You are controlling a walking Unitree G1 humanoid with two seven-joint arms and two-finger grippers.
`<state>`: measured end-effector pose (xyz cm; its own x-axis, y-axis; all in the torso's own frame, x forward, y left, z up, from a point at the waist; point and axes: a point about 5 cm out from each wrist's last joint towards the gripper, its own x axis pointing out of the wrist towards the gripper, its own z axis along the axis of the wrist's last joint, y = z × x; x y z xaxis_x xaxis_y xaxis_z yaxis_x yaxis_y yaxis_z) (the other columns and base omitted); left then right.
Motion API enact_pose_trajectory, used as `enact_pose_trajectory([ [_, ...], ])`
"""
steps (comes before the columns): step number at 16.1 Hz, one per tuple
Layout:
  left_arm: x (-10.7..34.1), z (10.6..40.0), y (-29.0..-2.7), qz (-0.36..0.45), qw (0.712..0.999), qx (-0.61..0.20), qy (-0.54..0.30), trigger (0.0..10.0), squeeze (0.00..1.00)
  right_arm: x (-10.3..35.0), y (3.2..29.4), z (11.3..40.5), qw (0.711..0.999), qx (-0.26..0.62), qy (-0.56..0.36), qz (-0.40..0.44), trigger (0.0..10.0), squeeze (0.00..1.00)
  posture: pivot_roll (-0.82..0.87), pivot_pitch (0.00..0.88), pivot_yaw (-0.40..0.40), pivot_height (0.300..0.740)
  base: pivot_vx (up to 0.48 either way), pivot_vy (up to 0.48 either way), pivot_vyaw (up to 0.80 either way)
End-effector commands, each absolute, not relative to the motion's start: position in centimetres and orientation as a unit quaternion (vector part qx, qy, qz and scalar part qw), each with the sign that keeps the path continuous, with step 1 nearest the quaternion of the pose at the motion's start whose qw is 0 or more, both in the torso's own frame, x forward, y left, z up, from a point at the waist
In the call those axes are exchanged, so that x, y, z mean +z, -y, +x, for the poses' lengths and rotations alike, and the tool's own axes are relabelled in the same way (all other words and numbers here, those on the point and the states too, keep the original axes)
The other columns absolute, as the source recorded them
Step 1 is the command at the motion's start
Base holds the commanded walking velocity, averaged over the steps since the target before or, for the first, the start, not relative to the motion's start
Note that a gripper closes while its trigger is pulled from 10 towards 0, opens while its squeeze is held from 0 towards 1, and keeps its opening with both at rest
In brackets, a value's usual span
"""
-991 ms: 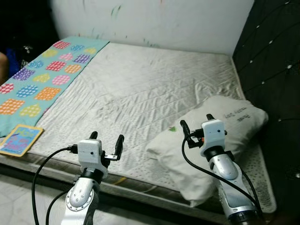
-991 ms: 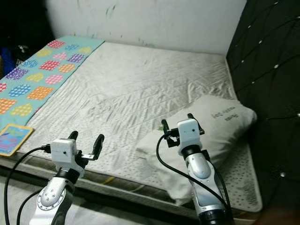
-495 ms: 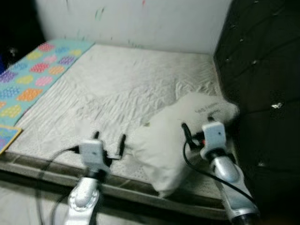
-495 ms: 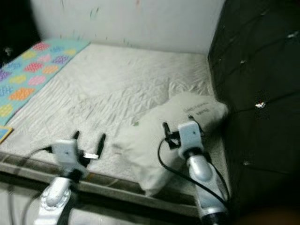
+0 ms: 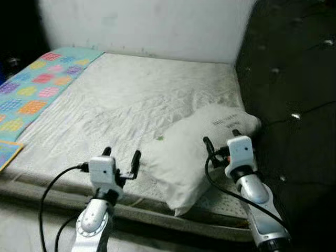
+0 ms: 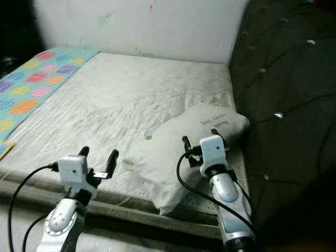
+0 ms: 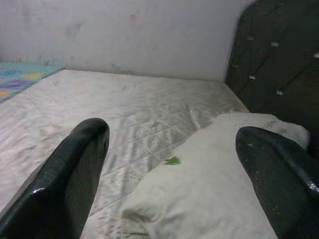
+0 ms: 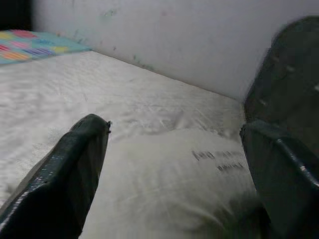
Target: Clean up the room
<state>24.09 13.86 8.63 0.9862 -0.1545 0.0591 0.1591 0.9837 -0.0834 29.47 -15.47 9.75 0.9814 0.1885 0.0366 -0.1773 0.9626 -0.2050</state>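
A white pillow [image 5: 197,147] with dark lettering and a small green mark lies at the near right corner of the bare quilted mattress [image 5: 131,100], close to the dark headboard. My right gripper [image 5: 220,138] hovers open just over the pillow's near side, and the pillow [image 8: 164,184] lies between its fingers in the right wrist view. My left gripper [image 5: 122,154] is open above the mattress's front edge, left of the pillow [image 7: 209,184], with nothing in it.
A dark tufted headboard [image 5: 289,84] rises along the right. A teal blanket with coloured squares [image 5: 37,84] covers the mattress's far left side, with a colourful book [image 5: 8,152] at its near left corner. A white wall [image 5: 142,26] stands behind the bed.
The camera has swung to the right, so the headboard takes up more of the picture and the blanket and book slid leftward. Both grippers stay open in the same pose.
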Motion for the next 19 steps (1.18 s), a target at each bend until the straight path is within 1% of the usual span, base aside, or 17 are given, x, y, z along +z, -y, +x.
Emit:
enact_pose_trajectory([
  [1,9.1,24.1,-13.6,-0.046,0.995,-0.083,0.030,10.0,0.00,9.7,15.8,29.2,0.990,0.090,0.023,-0.101,10.0,0.00,0.07,0.043,0.004,0.740,0.000,0.000,-0.80],
  [3,9.5,24.0,-13.9,-0.045,0.995,-0.079,0.035,10.0,0.00,9.5,15.7,28.9,0.990,0.093,0.019,-0.102,10.0,0.00,0.08,0.065,-0.004,0.740,0.000,0.000,-0.22],
  [7,9.5,24.2,-14.4,-0.044,0.996,-0.059,0.041,10.0,0.00,9.8,15.1,29.3,0.991,0.095,0.026,-0.094,10.0,0.00,0.08,0.043,-0.003,0.740,0.000,0.000,0.00],
  [10,10.0,24.5,-14.4,-0.045,0.996,-0.059,0.044,10.0,0.00,10.4,14.7,29.6,0.992,0.108,0.035,-0.064,10.0,0.00,0.08,0.048,-0.007,0.740,0.000,0.000,0.00],
  [14,11.0,24.2,-15.6,-0.039,0.997,-0.044,0.051,10.0,0.00,11.0,14.5,29.1,0.991,0.121,0.032,-0.052,10.0,0.00,0.10,0.143,-0.021,0.740,0.000,0.000,0.00],
  [15,11.0,23.9,-15.9,-0.039,0.997,-0.039,0.049,10.0,0.00,10.8,14.6,28.9,0.990,0.124,0.029,-0.051,10.0,0.00,0.10,0.143,-0.021,0.740,0.000,0.000,0.00],
  [17,10.6,22.7,-16.6,-0.037,0.998,-0.025,0.037,10.0,0.00,10.3,14.9,28.1,0.990,0.131,0.017,-0.055,10.0,0.00,0.10,0.195,-0.029,0.740,0.000,0.000,0.00],
  [18,10.1,21.8,-16.8,-0.038,0.999,-0.020,0.025,10.0,0.00,10.1,15.2,27.5,0.990,0.132,0.009,-0.055,10.0,0.00,0.10,0.205,-0.030,0.740,0.000,0.000,0.00],
  [19,10.1,21.7,-16.8,-0.038,0.999,-0.020,0.023,10.0,0.00,10.1,15.3,27.5,0.990,0.133,0.008,-0.054,10.0,0.00,0.10,0.205,-0.030,0.740,0.000,0.000,0.00],
])
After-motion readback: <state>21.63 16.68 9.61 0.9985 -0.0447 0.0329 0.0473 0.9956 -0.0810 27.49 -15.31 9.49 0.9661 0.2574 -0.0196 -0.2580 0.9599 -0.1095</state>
